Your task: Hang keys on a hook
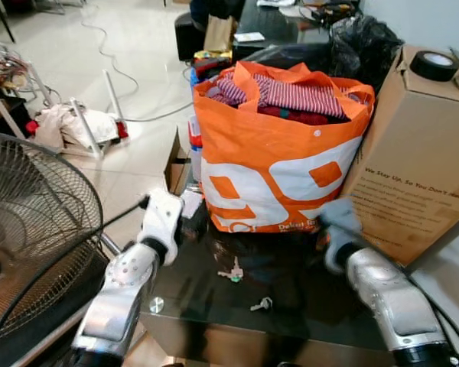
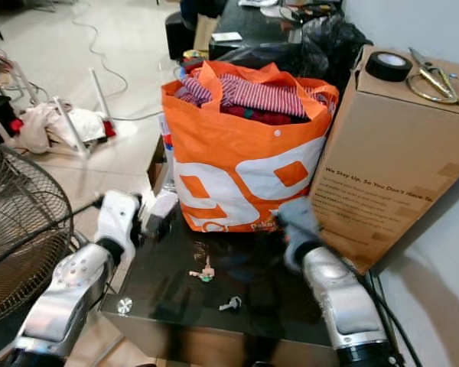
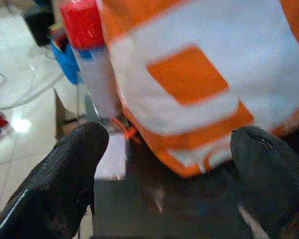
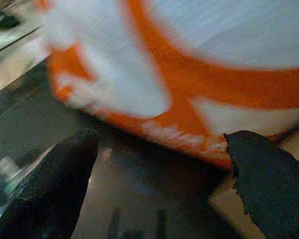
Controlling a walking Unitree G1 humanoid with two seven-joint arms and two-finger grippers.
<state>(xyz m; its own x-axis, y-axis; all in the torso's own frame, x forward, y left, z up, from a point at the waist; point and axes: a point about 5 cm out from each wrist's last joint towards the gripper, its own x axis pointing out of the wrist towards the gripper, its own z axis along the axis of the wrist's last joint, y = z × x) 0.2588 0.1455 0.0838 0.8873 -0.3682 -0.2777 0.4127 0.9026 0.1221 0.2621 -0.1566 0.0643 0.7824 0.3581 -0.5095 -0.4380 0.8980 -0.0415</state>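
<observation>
1. Orange bag (image 1: 279, 153) stuffed with clothes sits at the back of the dark glass desk (image 1: 314, 306), cardboard box (image 1: 417, 153) leaning just beside it on my right, fan (image 1: 30, 229) off my left.
2. My left fingers (image 3: 159, 189) are spread wide, holding nothing, hovering at the desk's left edge near the bag's lower corner. My right fingers (image 4: 159, 194) are also wide apart and empty, low over the desk at the bag's front base.
3. Keys (image 1: 233, 272) lie flat on the glass in front of the bag, between my two arms; a second small key piece (image 1: 262, 304) is nearer the front edge.
4. No hook visible from here.
5. Judgement: step is the pick. Bring the right fingers back from the bag, come down over the keys, straddle the ring, pinch the ring rather than a flat blade. The glass is slick, so close slowly.
</observation>
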